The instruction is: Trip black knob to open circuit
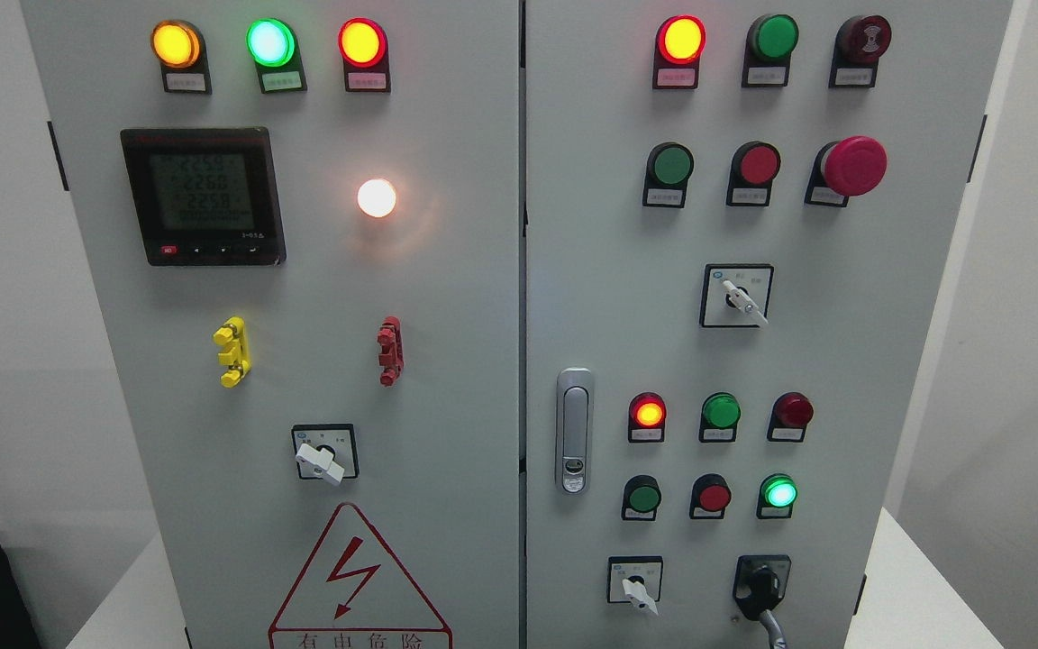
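A grey electrical cabinet (447, 297) with 2 doors is seen head-on, filling most of the head view. The black knob (761, 584) is found at the bottom right of the right door, set in a black square plate, with its handle pointing down and slightly to the right toward the lower edge of the frame. Just to its left a white selector switch (636, 588) is mounted, and above these, 2 rows of 3 lamps and buttons are arranged (a red lamp (648, 413) and a green lamp (779, 493) among them are lit). A silver door latch (574, 431) is fixed near the right door's left edge. A red mushroom button (854, 166) is placed in the upper right. On the left door a digital meter (203, 195) with a lit display is mounted, and a red lightning warning triangle (358, 577) is printed at the bottom. Neither robot hand is in view, so the state of the fingers cannot be told.
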Robot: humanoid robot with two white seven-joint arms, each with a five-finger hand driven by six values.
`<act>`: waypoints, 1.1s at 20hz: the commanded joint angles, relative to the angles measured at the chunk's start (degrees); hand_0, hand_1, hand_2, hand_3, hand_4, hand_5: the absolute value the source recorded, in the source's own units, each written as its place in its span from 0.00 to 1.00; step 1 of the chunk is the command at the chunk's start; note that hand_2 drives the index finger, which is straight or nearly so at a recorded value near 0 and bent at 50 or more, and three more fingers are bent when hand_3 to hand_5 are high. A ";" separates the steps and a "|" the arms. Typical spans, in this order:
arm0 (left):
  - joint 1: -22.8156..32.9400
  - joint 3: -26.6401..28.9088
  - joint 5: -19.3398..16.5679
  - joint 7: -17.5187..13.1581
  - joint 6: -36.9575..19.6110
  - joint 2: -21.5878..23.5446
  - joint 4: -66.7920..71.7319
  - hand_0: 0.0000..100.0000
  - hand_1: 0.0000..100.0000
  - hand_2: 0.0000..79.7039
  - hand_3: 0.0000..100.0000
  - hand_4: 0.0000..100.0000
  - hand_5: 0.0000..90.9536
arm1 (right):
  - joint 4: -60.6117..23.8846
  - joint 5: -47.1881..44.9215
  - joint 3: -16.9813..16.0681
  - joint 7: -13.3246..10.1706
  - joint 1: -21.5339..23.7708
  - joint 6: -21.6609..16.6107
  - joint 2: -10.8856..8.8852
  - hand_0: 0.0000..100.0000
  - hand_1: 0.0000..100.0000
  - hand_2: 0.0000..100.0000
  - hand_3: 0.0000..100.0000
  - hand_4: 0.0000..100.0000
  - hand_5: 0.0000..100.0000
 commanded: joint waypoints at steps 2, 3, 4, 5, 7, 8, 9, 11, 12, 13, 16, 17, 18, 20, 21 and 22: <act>-0.03 0.05 0.14 0.02 -0.02 -0.03 0.06 0.12 0.39 0.00 0.00 0.00 0.00 | -1.88 0.52 2.54 1.50 -1.52 -1.17 0.32 0.70 0.83 0.00 1.00 0.94 0.88; -0.03 0.05 0.14 0.02 -0.02 -0.03 0.06 0.12 0.39 0.00 0.00 0.00 0.00 | -1.88 0.52 2.54 1.50 -1.52 -1.17 0.32 0.71 0.83 0.00 1.00 0.94 0.88; -0.03 0.05 0.14 0.02 0.07 -0.11 0.06 0.12 0.39 0.00 0.00 0.00 0.00 | -1.88 0.52 2.45 1.50 -1.52 -1.17 0.32 0.71 0.83 0.00 1.00 0.94 0.88; -0.03 0.05 0.14 0.02 0.07 -0.03 0.06 0.12 0.39 0.00 0.00 0.00 0.00 | -1.88 0.52 2.45 1.50 -1.52 -1.17 0.32 0.71 0.83 0.00 1.00 0.94 0.88; -0.03 0.05 0.14 0.02 0.07 -0.11 0.06 0.12 0.39 0.00 0.00 0.00 0.00 | -1.88 0.52 2.36 1.41 -1.44 -1.17 0.32 0.71 0.83 0.00 1.00 0.94 0.88; -0.03 0.05 0.14 0.02 0.07 -0.03 0.06 0.12 0.39 0.00 0.00 0.00 0.00 | -1.88 0.52 2.27 1.41 -1.44 -1.17 0.32 0.71 0.83 0.00 1.00 0.94 0.88; -0.03 0.05 0.14 0.02 0.07 -0.11 0.06 0.12 0.39 0.00 0.00 0.00 0.00 | -1.79 0.52 2.19 1.41 -1.44 -1.17 0.32 0.71 0.83 0.00 1.00 0.94 0.88; -0.03 0.05 0.14 0.02 0.07 -0.03 0.06 0.12 0.39 0.00 0.00 0.00 0.00 | -1.79 0.52 1.92 1.41 -1.52 -1.17 0.32 0.71 0.83 0.00 1.00 0.94 0.88; -0.03 0.05 0.14 0.02 0.07 -0.03 0.06 0.12 0.39 0.00 0.00 0.00 0.00 | -1.79 0.52 1.83 1.41 -1.44 -1.17 0.32 0.71 0.83 0.00 1.00 0.94 0.88; -0.03 0.05 0.14 0.02 0.07 -0.03 0.06 0.12 0.39 0.00 0.00 0.00 0.00 | -1.71 0.52 1.75 1.41 -1.44 -1.17 0.32 0.71 0.84 0.00 1.00 0.94 0.88; -0.03 0.05 0.14 0.02 0.07 -0.03 0.06 0.12 0.39 0.00 0.00 0.00 0.00 | -1.44 0.44 1.66 1.41 -1.44 -1.17 0.14 0.71 0.84 0.00 1.00 0.94 0.88; -0.03 0.05 0.14 0.02 0.07 -0.03 0.06 0.12 0.39 0.00 0.00 0.00 0.00 | -1.44 0.44 1.57 1.32 -1.44 -1.17 0.14 0.71 0.84 0.00 1.00 0.94 0.88; -0.03 0.05 0.14 0.02 0.07 -0.03 0.06 0.12 0.39 0.00 0.00 0.00 0.00 | -1.44 0.35 1.48 1.41 -1.44 -1.17 0.05 0.71 0.84 0.00 1.00 0.94 0.88; -0.03 0.05 0.14 0.02 0.07 -0.03 0.06 0.12 0.39 0.00 0.00 0.00 0.00 | -1.44 0.35 1.13 1.32 -1.35 -1.17 -0.03 0.71 0.84 0.00 1.00 0.94 0.88; -0.11 0.05 0.14 0.02 0.07 -0.03 0.06 0.12 0.39 0.00 0.00 0.00 0.00 | -1.44 0.26 1.13 1.32 -1.35 -1.17 -0.12 0.71 0.84 0.00 1.00 0.94 0.88; -0.03 0.05 0.14 0.02 0.07 -0.03 0.06 0.12 0.39 0.00 0.00 0.00 0.00 | -1.44 0.26 1.04 1.32 -1.35 -1.17 -0.12 0.71 0.84 0.00 1.00 0.94 0.88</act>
